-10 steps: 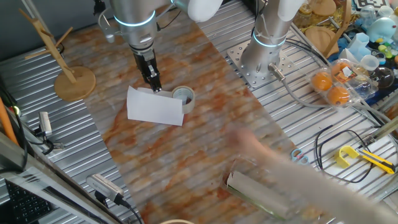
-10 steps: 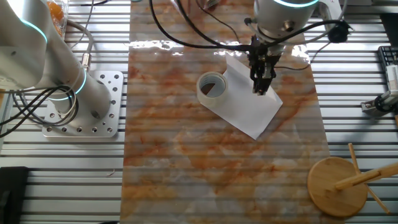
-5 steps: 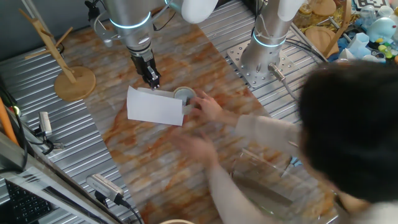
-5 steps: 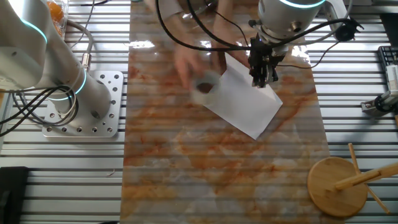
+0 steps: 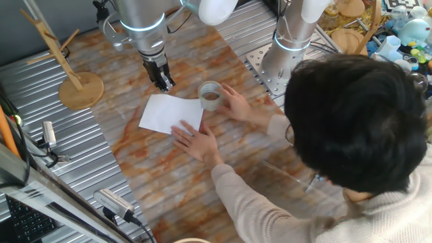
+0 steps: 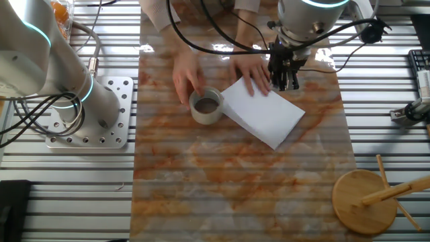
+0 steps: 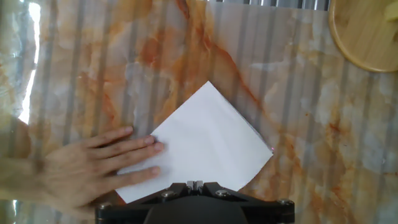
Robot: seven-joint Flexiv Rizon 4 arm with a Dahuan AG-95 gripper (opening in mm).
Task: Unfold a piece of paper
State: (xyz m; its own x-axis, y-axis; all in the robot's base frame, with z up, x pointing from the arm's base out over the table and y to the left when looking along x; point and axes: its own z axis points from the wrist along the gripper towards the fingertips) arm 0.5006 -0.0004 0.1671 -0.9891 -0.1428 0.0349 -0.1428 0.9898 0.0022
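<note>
The white piece of paper (image 5: pixel 169 113) lies flat on the marbled mat, also in the other fixed view (image 6: pixel 265 115) and the hand view (image 7: pixel 205 146). My gripper (image 5: pixel 163 84) hovers well above the paper's far edge (image 6: pixel 283 82). Its fingertips (image 7: pixel 194 185) are pressed together and hold nothing. A person's hand (image 5: pixel 197 143) presses on the paper's near corner (image 7: pixel 93 168). The person's other hand holds the grey tape roll (image 5: pixel 210 95) beside the paper (image 6: pixel 206 106).
The person's head and arm (image 5: pixel 351 121) fill the right foreground. A wooden stand (image 5: pixel 79 88) sits left of the mat (image 6: pixel 366 198). A second arm's base (image 5: pixel 287 54) stands at the back (image 6: pixel 87 101). Cluttered items (image 5: pixel 398 34) lie at far right.
A person has reached in, taken the tape roll off the paper to its side and pressed a hand on the sheet. The raised flap now lies flat. My gripper has stayed well above the paper.
</note>
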